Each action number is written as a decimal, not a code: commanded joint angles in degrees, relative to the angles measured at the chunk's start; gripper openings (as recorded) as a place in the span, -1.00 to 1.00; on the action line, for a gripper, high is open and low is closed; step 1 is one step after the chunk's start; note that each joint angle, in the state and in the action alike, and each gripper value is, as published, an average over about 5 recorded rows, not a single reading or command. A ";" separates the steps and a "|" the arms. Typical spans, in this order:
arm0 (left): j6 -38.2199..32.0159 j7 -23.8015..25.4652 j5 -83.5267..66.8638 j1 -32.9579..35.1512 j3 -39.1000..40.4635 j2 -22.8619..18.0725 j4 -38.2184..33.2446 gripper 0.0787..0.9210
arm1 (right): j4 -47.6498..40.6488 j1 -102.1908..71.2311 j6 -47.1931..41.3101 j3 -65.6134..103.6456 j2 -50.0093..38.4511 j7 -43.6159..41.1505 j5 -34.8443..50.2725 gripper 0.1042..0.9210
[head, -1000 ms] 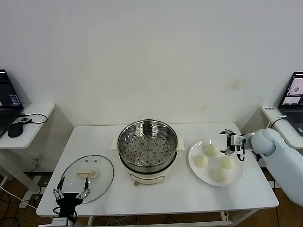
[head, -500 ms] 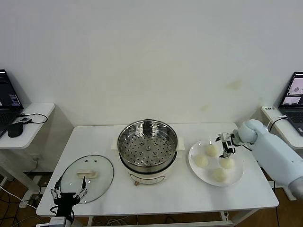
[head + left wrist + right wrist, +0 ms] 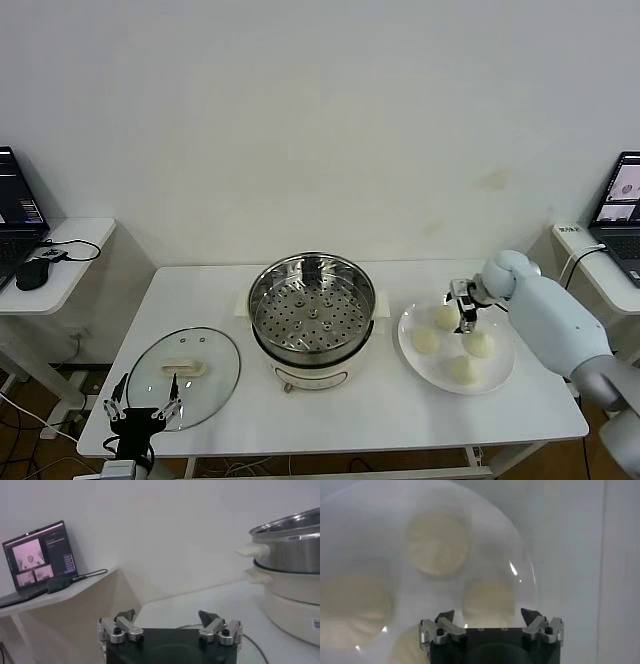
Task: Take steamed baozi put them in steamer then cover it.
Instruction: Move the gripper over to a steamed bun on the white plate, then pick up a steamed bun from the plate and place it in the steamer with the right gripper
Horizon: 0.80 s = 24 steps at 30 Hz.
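Note:
Four cream-white baozi lie on a white plate (image 3: 500, 375) at the right: one at the back (image 3: 445, 317), one on the left (image 3: 426, 341), one on the right (image 3: 480, 344), one in front (image 3: 463, 369). My right gripper (image 3: 464, 316) hovers open over the plate between the back and right buns. In the right wrist view its open jaws (image 3: 490, 615) frame one baozi (image 3: 489, 600). The empty steel steamer (image 3: 312, 310) stands mid-table. The glass cover (image 3: 187, 370) lies flat at the left. My left gripper (image 3: 140, 410) is open and empty at the table's front left edge.
The left wrist view shows the left gripper (image 3: 169, 617), the steamer (image 3: 292, 540) on its cream base, and a laptop (image 3: 40, 555) on a side table. Side tables with laptops flank the table (image 3: 400, 420), which has bare surface along its front.
My right gripper has come down toward the buns and moved slightly left. My left gripper has shifted slightly to the left.

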 commanded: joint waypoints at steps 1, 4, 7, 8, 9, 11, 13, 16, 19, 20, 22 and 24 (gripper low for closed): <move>-0.16 -0.05 0.10 0.04 0.13 -0.03 -0.02 0.77 | -2.97 0.79 0.25 -0.31 2.12 0.25 -1.21 0.65; -0.17 -0.04 0.06 0.03 0.12 0.05 -0.19 0.77 | -3.09 0.76 0.15 -0.38 2.23 0.22 -1.31 0.54; -0.16 -0.03 0.02 0.00 0.11 0.12 -0.33 0.77 | -3.03 0.71 0.06 -0.37 2.17 0.13 -1.32 0.41; -0.15 -0.03 0.00 -0.01 0.11 0.13 -0.36 0.77 | -2.88 0.71 0.06 -0.38 2.04 0.04 -1.29 0.36; -0.14 -0.04 0.00 -0.02 0.11 0.14 -0.37 0.77 | -2.68 0.73 0.06 -0.43 1.86 -0.08 -1.21 0.34; -0.13 -0.05 -0.02 -0.02 0.13 0.16 -0.39 0.77 | -1.81 0.95 0.03 -0.77 1.16 -0.46 -0.74 0.29; -0.12 -0.04 -0.04 -0.02 0.13 0.20 -0.42 0.77 | -0.26 1.41 -0.20 -1.58 -0.05 -1.04 0.46 0.26; -0.11 -0.01 -0.16 -0.03 0.10 0.36 -0.44 0.77 | 4.12 2.97 -1.23 -4.25 -3.08 -2.32 4.61 0.24; -0.05 0.03 -0.60 -0.06 0.10 0.67 -0.47 0.77 | 9.81 6.19 -2.81 -8.76 -6.67 -3.48 10.77 0.25; -0.03 0.05 -0.79 -0.09 0.12 0.78 -0.50 0.77 | 11.62 7.56 -3.29 -10.37 -7.76 -3.76 12.82 0.25; 0.02 0.08 -1.11 -0.16 0.20 0.94 -0.58 0.77 | 15.58 10.98 -4.10 -13.44 -9.82 -4.19 17.00 0.25; 0.02 0.11 -1.31 -0.28 0.35 1.04 -0.67 0.77 | 18.97 15.08 -4.67 -16.48 -11.36 -4.39 20.69 0.25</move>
